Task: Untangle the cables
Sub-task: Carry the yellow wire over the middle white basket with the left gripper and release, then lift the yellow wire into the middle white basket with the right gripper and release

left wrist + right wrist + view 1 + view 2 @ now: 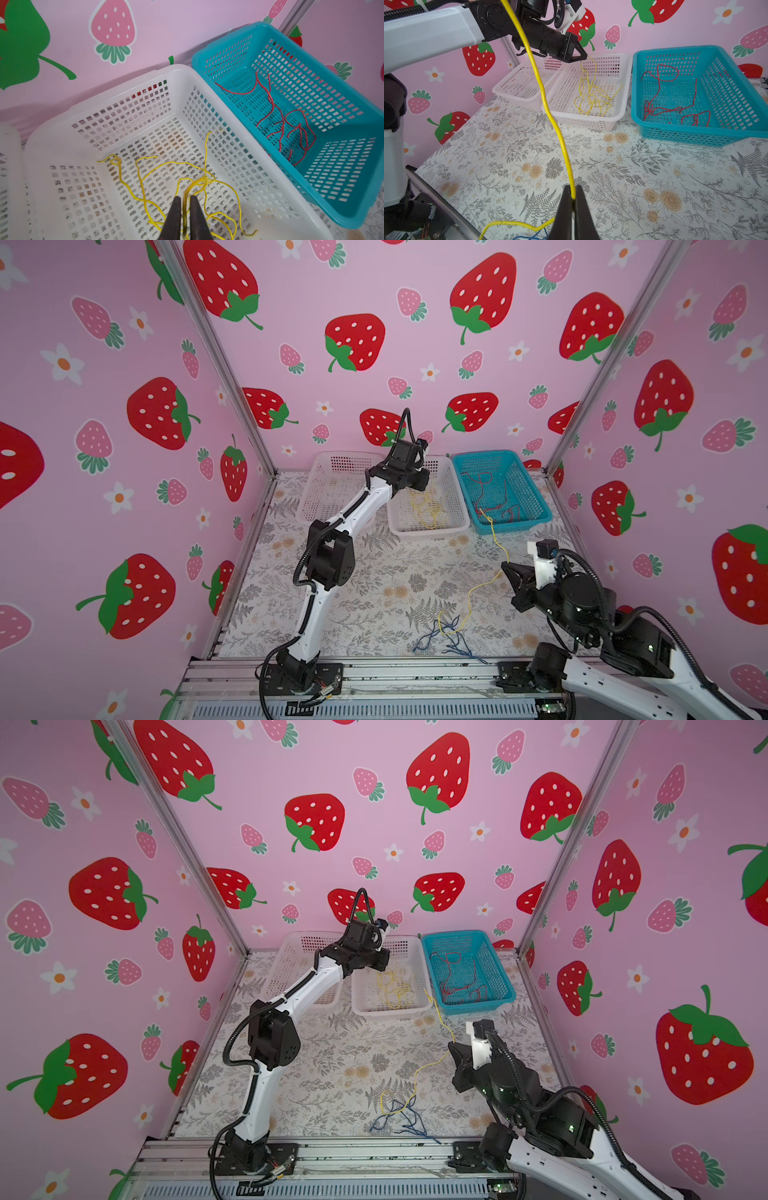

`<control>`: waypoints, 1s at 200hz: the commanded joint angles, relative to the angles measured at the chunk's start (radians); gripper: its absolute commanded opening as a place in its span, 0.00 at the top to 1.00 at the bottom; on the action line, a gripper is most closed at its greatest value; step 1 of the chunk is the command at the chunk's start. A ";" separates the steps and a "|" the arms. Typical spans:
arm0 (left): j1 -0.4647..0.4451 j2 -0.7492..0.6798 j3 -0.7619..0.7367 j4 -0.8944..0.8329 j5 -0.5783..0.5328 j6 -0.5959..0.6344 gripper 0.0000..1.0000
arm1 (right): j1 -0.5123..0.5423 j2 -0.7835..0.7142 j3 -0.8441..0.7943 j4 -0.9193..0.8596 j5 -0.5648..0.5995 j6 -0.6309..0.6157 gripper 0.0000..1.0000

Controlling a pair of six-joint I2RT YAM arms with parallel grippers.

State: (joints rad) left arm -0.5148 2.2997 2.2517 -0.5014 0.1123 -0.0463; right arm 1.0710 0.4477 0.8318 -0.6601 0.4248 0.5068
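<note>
two arms, three colours of wire

the left gripper (185, 197) hangs over the middle white basket (428, 533) at the far side of the table (374, 572); its jaws stand a little apart, the gap wider than the single yellow thread that runs up between them (whether that thread rests on a finger i cannot tell); under it the yellow cables (204, 179) lie in a loose heap on the basket floor, and in the right wrist view a few strands reach up to the gripper's tip; the teal basket (515, 529) sits just to the right of the white one, with the red cables (270, 97) sprawled over its floor; a second white basket (332, 456) stands to the left, partly behind the left arm.

the right gripper (573, 197) is nearer and to the right, raised above the table, its jaws pressed together on the long yellow cable (544, 97); one run rises from the grip toward the far side, free in the air; the other sags down to the near part of the table, where it loops into the dark blue cables (453, 645), a small tangle lying close to the front rail.
</note>
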 commanded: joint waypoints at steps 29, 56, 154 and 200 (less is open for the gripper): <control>-0.003 -0.036 0.118 -0.063 -0.006 0.036 0.50 | -0.005 0.022 0.027 -0.014 0.049 0.027 1.00; -0.002 -0.144 0.065 -0.035 -0.057 0.032 0.39 | -0.005 0.072 0.033 0.009 0.089 0.011 1.00; -0.004 -0.828 -0.670 0.235 -0.231 -0.082 0.01 | -0.246 0.390 0.154 0.220 -0.166 -0.122 1.00; -0.005 -1.129 -1.012 0.248 -0.294 -0.121 0.01 | -0.410 0.634 0.303 0.280 -0.240 -0.122 1.00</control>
State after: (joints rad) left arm -0.5156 1.2873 1.3678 -0.2707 -0.1246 -0.1368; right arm 0.7151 0.9867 1.0599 -0.4519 0.2382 0.3981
